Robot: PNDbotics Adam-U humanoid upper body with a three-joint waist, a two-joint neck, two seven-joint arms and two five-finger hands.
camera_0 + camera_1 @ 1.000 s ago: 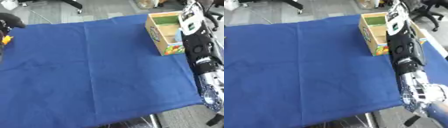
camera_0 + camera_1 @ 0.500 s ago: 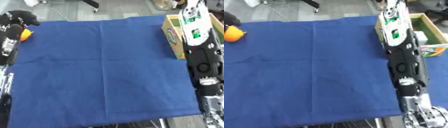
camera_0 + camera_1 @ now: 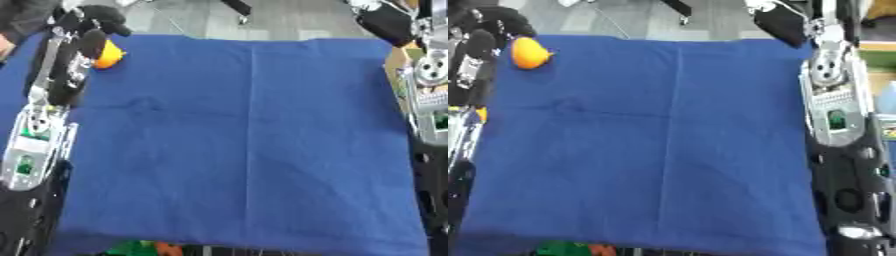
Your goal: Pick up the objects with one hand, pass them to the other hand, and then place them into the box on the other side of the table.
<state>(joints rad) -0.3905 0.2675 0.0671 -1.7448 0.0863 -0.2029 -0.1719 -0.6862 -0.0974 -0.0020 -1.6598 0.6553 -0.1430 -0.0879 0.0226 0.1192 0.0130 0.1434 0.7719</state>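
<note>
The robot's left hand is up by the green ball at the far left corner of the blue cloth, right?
Not quite: the ball is orange, not green. The right eye view shows it best, lying at the far left corner of the blue cloth, with the left hand up beside it, just as you said.

Left hand (image 3: 87, 27) blurred at the cloth's far left corner, covers part of the orange object (image 3: 528, 53); finger pose unreadable. Right hand (image 3: 785, 25) cut by top edge. Box (image 3: 878, 55) mostly behind right arm.
</note>
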